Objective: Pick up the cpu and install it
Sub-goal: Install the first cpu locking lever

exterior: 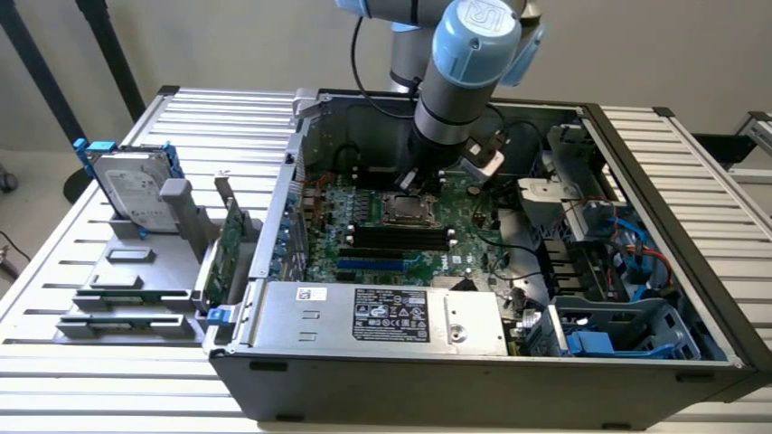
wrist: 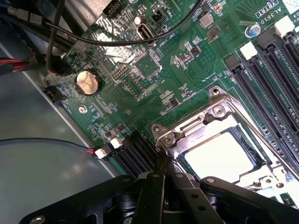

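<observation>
The cpu (wrist: 218,156) lies flat in the motherboard's socket, its pale silver top showing through the shiny metal frame (wrist: 212,112) that lies over it. My gripper (wrist: 163,163) is shut, its thin black fingers pressed together, with the tips right at the frame's corner beside the cpu. I see nothing held between the fingers. In the exterior view the socket (exterior: 404,210) sits mid-board, directly under my arm (exterior: 465,72), which reaches down into the open computer case.
Black memory slots (wrist: 266,70) run along both sides of the socket. A coin battery (wrist: 88,82) and loose black cables (wrist: 60,46) lie nearby. A power supply (exterior: 386,316) sits at the case front. Outside, a hard drive in blue brackets (exterior: 127,190) stands on the slatted table.
</observation>
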Controlling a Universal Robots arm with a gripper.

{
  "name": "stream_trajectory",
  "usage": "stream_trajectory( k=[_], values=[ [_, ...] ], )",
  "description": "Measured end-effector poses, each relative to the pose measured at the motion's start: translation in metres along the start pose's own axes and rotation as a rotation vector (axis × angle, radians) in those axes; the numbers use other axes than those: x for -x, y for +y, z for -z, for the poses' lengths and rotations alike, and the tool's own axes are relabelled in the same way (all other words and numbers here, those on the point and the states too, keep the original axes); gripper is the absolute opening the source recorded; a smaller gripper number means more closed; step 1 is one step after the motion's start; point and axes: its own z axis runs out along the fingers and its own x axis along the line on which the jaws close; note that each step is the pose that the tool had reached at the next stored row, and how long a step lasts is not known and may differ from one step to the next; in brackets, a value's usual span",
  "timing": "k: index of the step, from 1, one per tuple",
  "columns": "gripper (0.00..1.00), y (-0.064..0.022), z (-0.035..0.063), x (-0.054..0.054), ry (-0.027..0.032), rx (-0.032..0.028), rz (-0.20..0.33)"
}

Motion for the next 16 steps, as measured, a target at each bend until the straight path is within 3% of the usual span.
stream_trajectory(
  k=[9, 16],
  values=[
    [0.11, 0.0001, 0.002, -0.0009, -0.0047, -0.0059, -0.003],
    [0.11, 0.0014, 0.0023, -0.0014, -0.005, -0.0066, -0.003]
  ],
)
